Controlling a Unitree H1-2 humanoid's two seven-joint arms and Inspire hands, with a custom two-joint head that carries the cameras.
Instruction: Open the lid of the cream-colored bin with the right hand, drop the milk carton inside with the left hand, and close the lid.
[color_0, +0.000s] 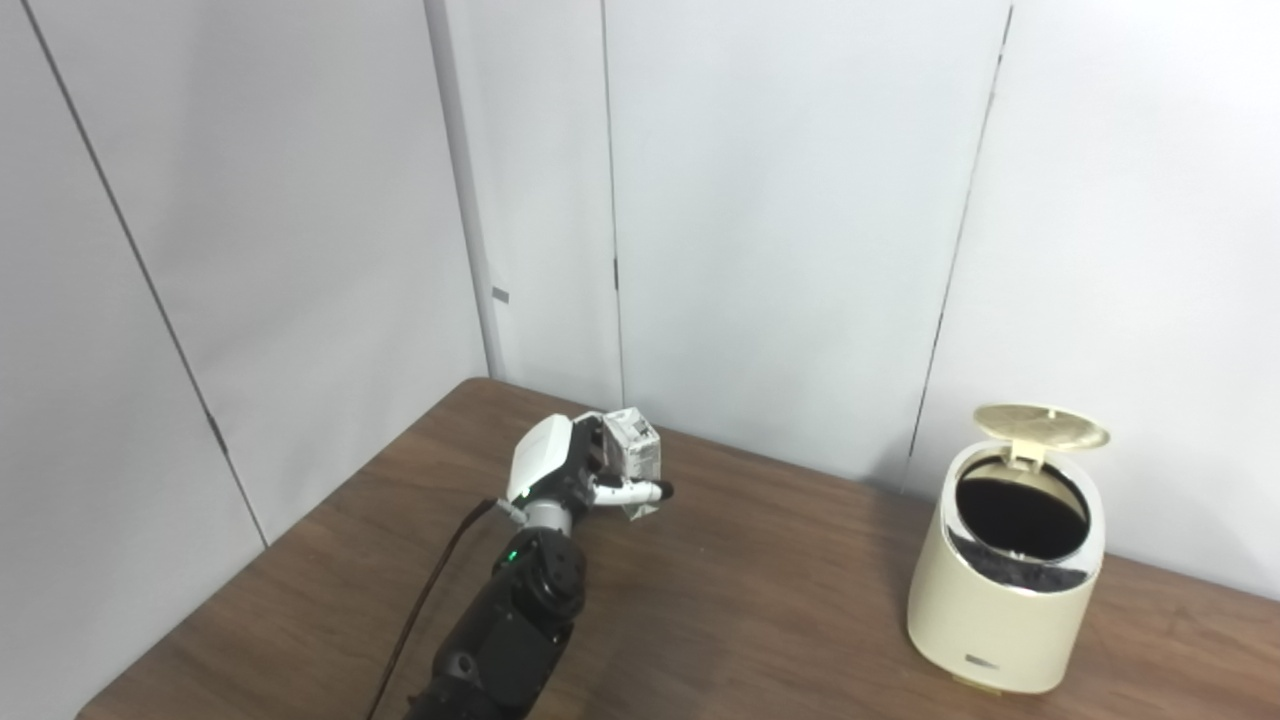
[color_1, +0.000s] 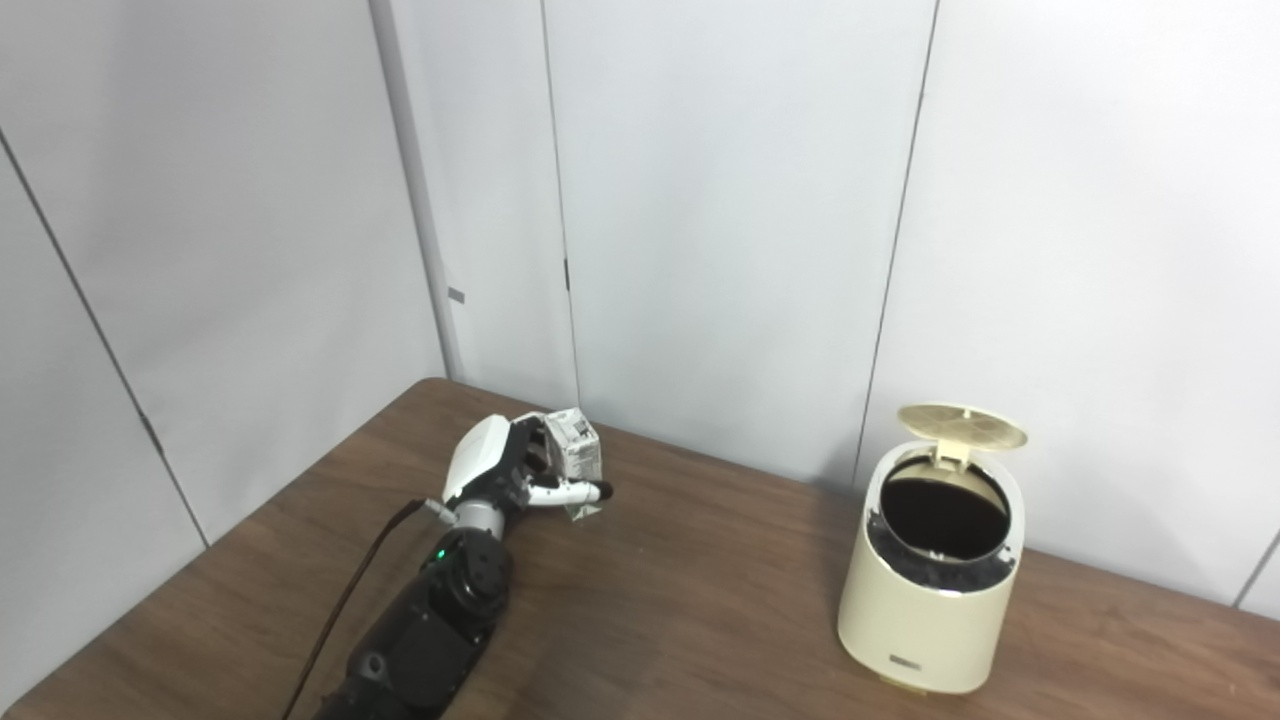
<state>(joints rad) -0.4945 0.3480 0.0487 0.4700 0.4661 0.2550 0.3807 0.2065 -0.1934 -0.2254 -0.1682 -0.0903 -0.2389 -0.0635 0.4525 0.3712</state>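
Left eye view is showing the left hand (color_0: 560, 470) gripping the carton (color_0: 633, 452), its fingers closing round the small white box and a thumb lying across the front. The carton is sitting upright in that grasp over the far left part of the table (color_0: 760, 600); whether its base is touching the wood cannot be told. The bin (color_0: 1005, 590) is standing well apart to the right, its lid (color_0: 1040, 427) tilting up at the back and the dark inside showing. The right hand is staying out of both views.
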